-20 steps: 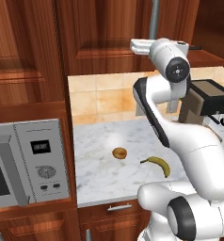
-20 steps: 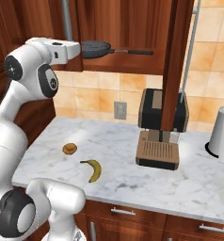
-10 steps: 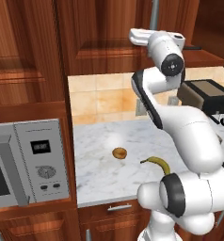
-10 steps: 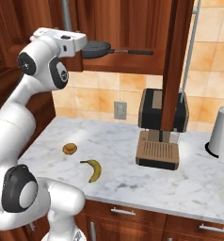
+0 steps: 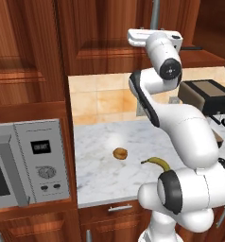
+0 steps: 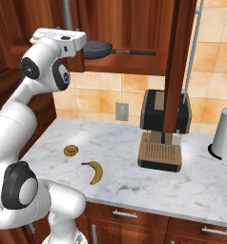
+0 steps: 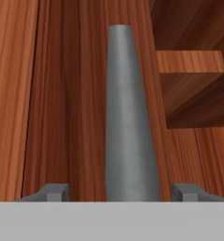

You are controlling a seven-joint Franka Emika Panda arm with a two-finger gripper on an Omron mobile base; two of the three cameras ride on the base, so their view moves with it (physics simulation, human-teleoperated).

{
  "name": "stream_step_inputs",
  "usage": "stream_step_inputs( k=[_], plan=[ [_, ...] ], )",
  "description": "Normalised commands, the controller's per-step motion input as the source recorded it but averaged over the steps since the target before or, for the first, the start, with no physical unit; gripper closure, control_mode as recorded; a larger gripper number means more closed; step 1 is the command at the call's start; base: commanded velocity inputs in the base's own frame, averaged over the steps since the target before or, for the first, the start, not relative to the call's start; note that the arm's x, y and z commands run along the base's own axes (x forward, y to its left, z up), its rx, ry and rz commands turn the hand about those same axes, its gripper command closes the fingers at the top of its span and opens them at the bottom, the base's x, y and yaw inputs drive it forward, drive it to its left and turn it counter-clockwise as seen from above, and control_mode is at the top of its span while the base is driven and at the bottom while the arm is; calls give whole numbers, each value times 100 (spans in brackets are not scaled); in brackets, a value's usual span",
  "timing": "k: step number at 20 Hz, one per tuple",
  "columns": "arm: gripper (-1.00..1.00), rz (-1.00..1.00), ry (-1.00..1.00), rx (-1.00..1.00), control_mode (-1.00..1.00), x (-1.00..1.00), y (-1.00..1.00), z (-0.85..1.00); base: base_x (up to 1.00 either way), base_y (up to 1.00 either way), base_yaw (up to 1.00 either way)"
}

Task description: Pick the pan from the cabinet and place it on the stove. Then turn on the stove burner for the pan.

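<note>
We have the arm raised high, its hand level with the bottom of the cabinet, because the pan sits up there on the cabinet's lowest shelf, well above the tabletop. In the right base view the pan rests flat on that shelf with its straight handle pointing right, and the open cabinet door hangs edge-on in front of the coffee machine. The hand's front end lies just beside the pan's left rim in that view; we cannot tell whether it touches.

In the hand view a grey steel bar runs up the middle of the wood, and it looks to us like one of the cabinet's long bar handles. The end effector has one finger tip on each side of that bar, with clear gaps between tips and bar, so the fingers are apart and nothing is clamped. Whether they are closing in on the bar we cannot say from the pictures alone. We judge that we are either working the door or lined up badly for the pan.

Down on the tabletop a banana and a small brown pastry lie near each other, left alone, since they play no part. At the far right stands a white paper towel roll.
</note>
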Motion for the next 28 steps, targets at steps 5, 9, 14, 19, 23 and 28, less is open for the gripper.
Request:
stream_step_inputs(
  k=[5,9,14,19,23,28],
  plan=[
    [-100,2,0,0,-100,22,-1,4,0,0,0],
    [-100,3,0,0,-100,28,0,0,0,0,0],
    [-100,4,0,0,-100,40,0,0,0,0,0],
    [-100,5,0,0,-100,47,0,0,0,0,0],
    [100,4,0,0,-100,46,0,0,0,0,0],
    [100,1,0,0,-100,26,2,0,0,0,0]
  ],
)
